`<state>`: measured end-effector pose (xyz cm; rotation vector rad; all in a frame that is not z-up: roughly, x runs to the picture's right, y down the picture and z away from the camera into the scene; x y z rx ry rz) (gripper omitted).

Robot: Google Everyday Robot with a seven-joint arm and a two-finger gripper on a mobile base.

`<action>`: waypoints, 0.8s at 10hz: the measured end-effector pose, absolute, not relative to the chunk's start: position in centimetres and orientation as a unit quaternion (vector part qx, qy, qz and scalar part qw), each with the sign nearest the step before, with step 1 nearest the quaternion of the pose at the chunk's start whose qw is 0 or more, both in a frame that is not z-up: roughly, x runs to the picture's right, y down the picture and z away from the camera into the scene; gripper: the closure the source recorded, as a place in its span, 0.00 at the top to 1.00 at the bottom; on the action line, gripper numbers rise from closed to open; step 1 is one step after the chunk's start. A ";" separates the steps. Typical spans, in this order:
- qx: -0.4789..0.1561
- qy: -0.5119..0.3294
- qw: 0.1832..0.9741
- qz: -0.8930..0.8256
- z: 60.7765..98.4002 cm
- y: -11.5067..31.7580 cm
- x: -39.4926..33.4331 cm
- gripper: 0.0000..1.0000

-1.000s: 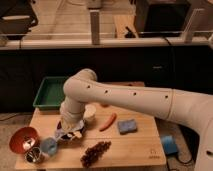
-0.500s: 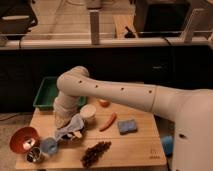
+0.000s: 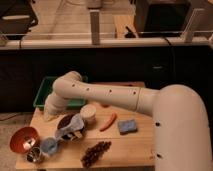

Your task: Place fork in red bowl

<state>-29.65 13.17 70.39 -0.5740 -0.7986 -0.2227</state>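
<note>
Camera view looks down on a light wooden desk [image 3: 137, 145]. The robot's white arm [image 3: 115, 97] reaches in from the right, bends at an elbow in front of a green tray [image 3: 42, 93] and drops toward the desk's left half.

The tool [image 3: 69, 132], a white gripper at the end of the arm, sits low over the desk. It is behind a small blue cup [image 3: 49, 145] and well to the left of a white cup [image 3: 89, 114]. A dark round shape [image 3: 64, 121] lies to its front right, apart from it. I cannot tell whether the tool is open or closed, or whether it has hold of anything.

The red bowl [image 3: 22, 140] stands upright near the desk's front left corner, mouth up. It is apart from the tool. A small shiny metal cup [image 3: 34, 155] stands just beside the bowl's front right rim.

The fork cannot be made out at the tool, in the bowl or on the desk, so its long axis and the way it points cannot be told.

Right of the white cup a red chili pepper [image 3: 107, 121] lies on a diagonal, its higher end toward the back right. A blue sponge [image 3: 127, 126] lies flat just to the right of it. A bunch of dark grapes [image 3: 96, 152] lies near the front edge.
</note>
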 end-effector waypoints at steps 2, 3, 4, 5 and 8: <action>-0.280 -0.384 0.876 -0.080 71.3 14.3 -31.8 0.80; -0.287 -0.386 0.874 -0.072 71.8 14.8 -32.5 0.80; -0.291 -0.388 0.872 -0.061 72.2 15.2 -32.9 0.80; -0.296 -0.391 0.870 -0.050 72.7 15.6 -33.5 0.80; -0.306 -0.402 0.862 -0.037 73.5 16.4 -35.4 0.80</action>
